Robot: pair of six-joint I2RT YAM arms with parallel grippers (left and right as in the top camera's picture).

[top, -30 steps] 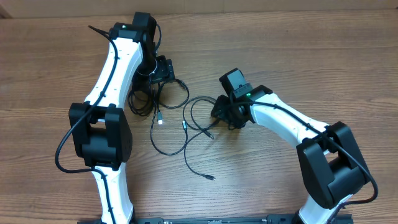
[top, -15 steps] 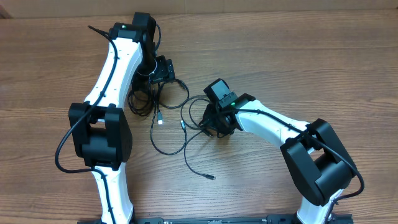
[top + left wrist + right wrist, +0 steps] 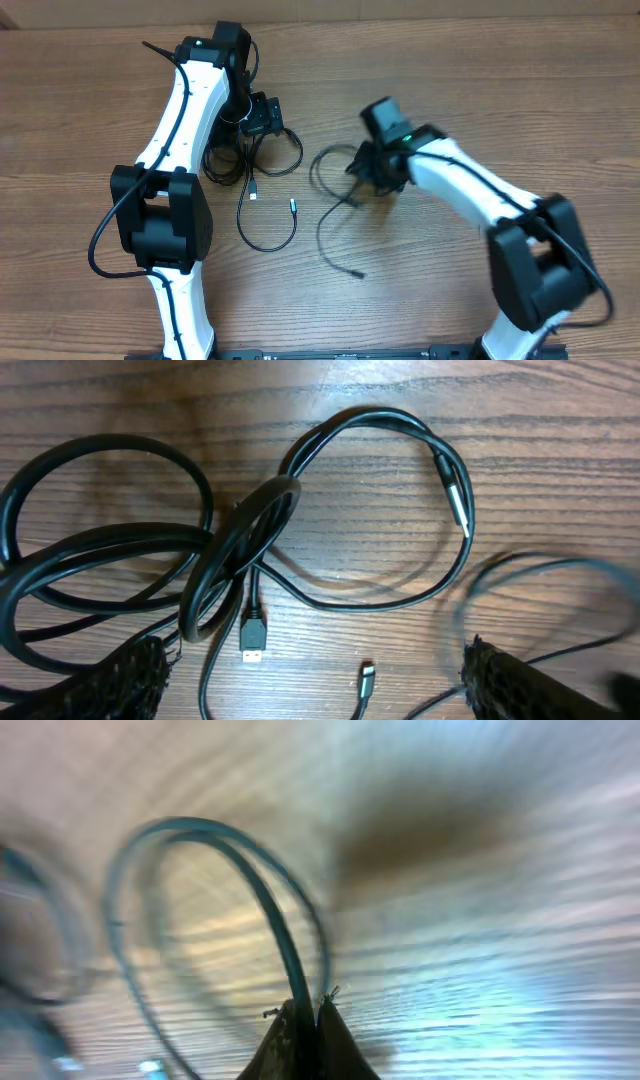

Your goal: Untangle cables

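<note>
Right gripper (image 3: 306,1020) pinches one thin cable (image 3: 262,905), jaws closed; left gripper (image 3: 320,678) hangs wide apart, empty, over coiled cables (image 3: 235,555).

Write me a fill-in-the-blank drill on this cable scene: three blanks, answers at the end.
1. The right gripper is ____ on a thin cable.
2. The left gripper hangs above the tangle with its jaws wide ____.
3. Of the two grippers, the one nearer the USB plug is the ____ one.
Missing words: shut; open; left.
</note>
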